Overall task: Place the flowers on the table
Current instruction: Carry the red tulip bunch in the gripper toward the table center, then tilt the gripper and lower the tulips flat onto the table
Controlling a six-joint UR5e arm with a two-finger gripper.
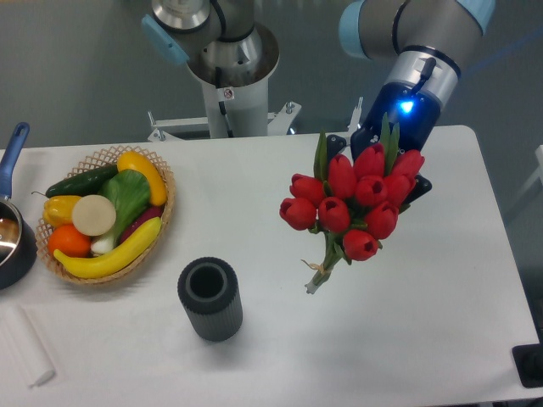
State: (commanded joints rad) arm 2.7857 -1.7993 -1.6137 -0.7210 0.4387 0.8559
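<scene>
- The flowers (352, 202), a bunch of red tulips with green leaves and pale stems tied together, hang over the right half of the table (280, 356), the blooms facing the camera and the stem ends pointing down and left toward the table top.
- The gripper (392, 174) sits right behind the tulip heads, below a glowing blue light on the wrist; its fingers are mostly hidden by the blooms, but the jaws are closed on the bunch and hold it in the air.
- A dark ribbed cylindrical vase (209, 298), standing upright with its mouth open, is on the table to the left of the flowers and below them in the view, well apart from the stem ends.
- A wicker basket (161, 222) lies further left of the vase, holding a banana, an orange, a cucumber, yellow peppers, a leafy green vegetable and a pale round item.
- A dark pot with a blue handle (14, 144) touches the left edge of the view, just beside the basket.
- A small white folded cloth (24, 346) lies at the front left corner, left of the vase.
- The arm's white base column (229, 97) stands behind the table's far edge, above the vase in the view.
</scene>
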